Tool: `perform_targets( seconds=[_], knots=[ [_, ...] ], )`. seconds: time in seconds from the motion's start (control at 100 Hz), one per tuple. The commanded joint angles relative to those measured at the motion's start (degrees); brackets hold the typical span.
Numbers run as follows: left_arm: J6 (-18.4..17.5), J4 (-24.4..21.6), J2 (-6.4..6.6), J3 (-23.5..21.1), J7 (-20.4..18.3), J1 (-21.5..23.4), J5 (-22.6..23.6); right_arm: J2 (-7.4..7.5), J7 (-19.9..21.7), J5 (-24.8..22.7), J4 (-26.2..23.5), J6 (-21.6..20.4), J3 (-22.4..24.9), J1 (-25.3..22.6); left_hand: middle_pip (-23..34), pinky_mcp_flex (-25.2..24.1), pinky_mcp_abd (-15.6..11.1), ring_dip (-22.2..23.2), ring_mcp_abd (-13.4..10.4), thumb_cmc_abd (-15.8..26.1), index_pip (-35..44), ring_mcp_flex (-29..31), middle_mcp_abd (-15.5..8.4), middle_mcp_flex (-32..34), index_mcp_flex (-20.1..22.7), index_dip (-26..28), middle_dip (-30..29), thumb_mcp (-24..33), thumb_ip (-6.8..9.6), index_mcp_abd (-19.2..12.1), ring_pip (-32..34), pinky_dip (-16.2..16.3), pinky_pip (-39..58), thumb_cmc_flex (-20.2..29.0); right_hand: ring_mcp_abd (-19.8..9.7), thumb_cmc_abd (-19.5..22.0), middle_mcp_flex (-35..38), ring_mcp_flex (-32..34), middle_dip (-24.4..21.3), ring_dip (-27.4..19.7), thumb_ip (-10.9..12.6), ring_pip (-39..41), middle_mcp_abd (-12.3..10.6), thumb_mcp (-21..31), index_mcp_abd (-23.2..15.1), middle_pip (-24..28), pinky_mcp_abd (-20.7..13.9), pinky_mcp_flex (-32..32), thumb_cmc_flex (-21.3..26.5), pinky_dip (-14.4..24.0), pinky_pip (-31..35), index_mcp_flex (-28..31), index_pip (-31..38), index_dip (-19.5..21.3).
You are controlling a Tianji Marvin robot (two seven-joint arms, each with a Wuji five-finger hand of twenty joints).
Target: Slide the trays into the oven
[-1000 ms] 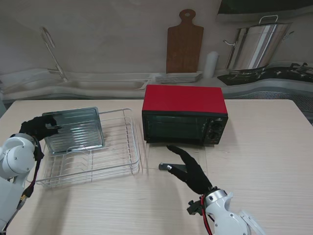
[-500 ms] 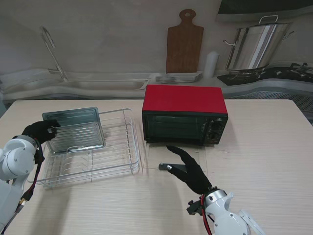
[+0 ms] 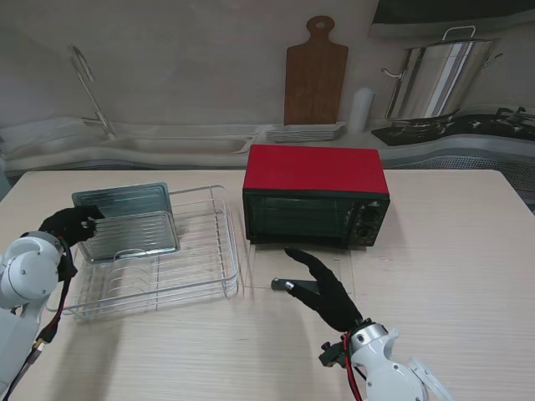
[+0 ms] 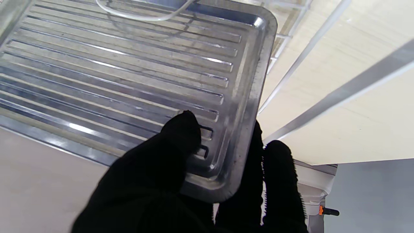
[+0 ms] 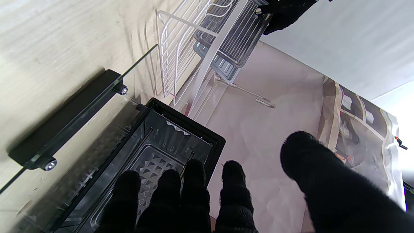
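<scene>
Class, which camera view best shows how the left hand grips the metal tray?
The left wrist view: the left hand pinches the tray at a corner, thumb on its ribbed face. The stand view shows that grip small and distant. The right wrist view catches only fingertips at the tray's edge.

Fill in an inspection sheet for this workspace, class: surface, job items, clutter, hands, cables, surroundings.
Surface: pale wooden table.
Job's things: ridged metal tray leaning in the wire dish rack; red oven with its glass door folded down open.
Clutter: nothing seen.
Hands: left hand pinches the tray's corner; right hand is open, fingers spread over the door.
Cables: red and black wires at the right wrist.
Surroundings: cutting board, steel pot, stacked plates and faucet behind.
</scene>
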Motion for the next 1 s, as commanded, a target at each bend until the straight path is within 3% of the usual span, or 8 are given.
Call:
perform_targets(
  seconds=[0.0,0.24,0.6,0.99],
  knots=[
    [-0.16,-1.27,-0.23,-0.34,-0.77,0.79,-0.29,-0.40,0.79,0.02,-0.13,-0.11,-0.26,-0.46,15.74,-1.11,1.67,3.67,2.97,5.90,17.27,0.77,-0.78,2.77,7.16,11.91,6.29,4.62,3.14,-2.75,4.43,2.32,4.04,6.18,-1.68,-0.01,-1.60,-2.42,0.35,-0.09,-1.36,0.05,-1.40,0.12,0.08,0.59,-3.24,-0.38,-0.20,0.43,0.77,-1.53,0.51,-0.43],
    [-0.98,-3.69,-0.24,-1.57,-1.03,2.09,-0.01,-0.46,0.53,0.11,-0.24,-0.41,-0.14,-0.50,21.73,0.16,3.11,7.82,3.62,4.41,19.82,3.65,-1.52,4.88,10.46,18.45,9.52,11.45,4.09,-2.47,6.44,3.85,5.55,4.24,-1.81,0.01,-1.60,-2.37,0.33,-0.08,-1.42,0.06,-1.42,0.11,0.12,0.61,-3.30,-0.38,-0.33,0.48,0.78,-1.56,0.59,-0.38],
    [-2.24,-9.64,-0.50,-4.52,-1.87,4.99,-3.50,-0.53,0.23,0.28,-0.59,-0.83,0.05,-0.77,22.89,1.47,4.27,8.56,4.11,2.52,19.57,5.56,-0.90,6.95,12.04,20.07,10.85,15.55,5.51,-2.16,8.11,4.69,6.29,2.17,-1.79,-0.02,-1.57,-2.37,0.36,-0.10,-1.42,0.03,-1.41,0.15,0.33,0.71,-3.27,-0.37,-0.29,0.55,0.82,-1.40,0.64,-0.35],
    [-3.12,-20.92,-0.48,-8.03,-5.48,10.63,-9.18,-0.72,-0.56,0.39,-1.39,-0.96,0.48,-1.18,22.84,1.90,4.68,8.48,4.34,2.43,19.41,6.00,-0.75,7.36,12.09,20.38,11.07,16.46,6.23,-2.11,8.54,5.10,6.49,1.46,-1.66,-0.38,-1.48,-2.16,0.55,-0.03,-1.37,0.17,-1.36,0.64,0.55,1.14,-3.36,-0.30,0.09,0.80,1.21,-1.15,0.73,-0.27]
  ],
)
